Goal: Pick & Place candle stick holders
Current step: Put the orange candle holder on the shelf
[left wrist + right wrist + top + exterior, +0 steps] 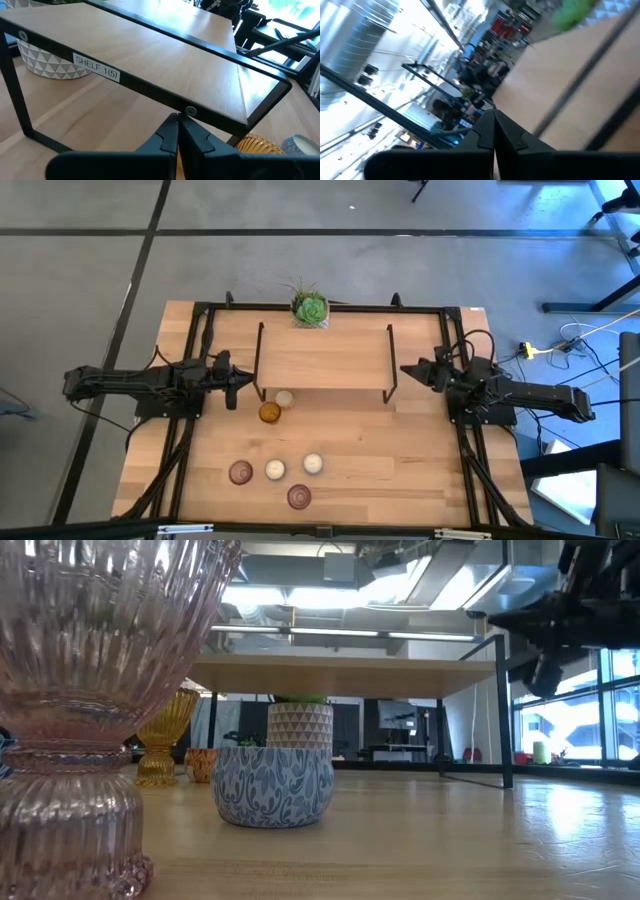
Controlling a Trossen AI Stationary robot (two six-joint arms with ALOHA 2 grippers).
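Observation:
Several candle stick holders stand on their bases on the wooden table. An amber glass one (269, 413) and a cream one (284, 398) stand by the shelf's near left leg. Two pinkish glass ones (240, 472) (299, 497) and two cream ones (275, 470) (313, 464) stand nearer the front edge. In the low view a pink glass holder (90, 690) fills the left side. My left gripper (248, 380) hovers shut at the shelf's left end, near the amber holder (255, 145). My right gripper (405, 370) hovers shut at the shelf's right end, its fingers (487, 137) rolled to one side.
A low wooden shelf (325, 360) on black legs, labelled SHELF 1(5) (97, 66), stands at the middle back. A green spiky plant (310, 308) in a patterned pot sits behind it. Black frame rails run along the table's sides, with bare table between the two groups of holders.

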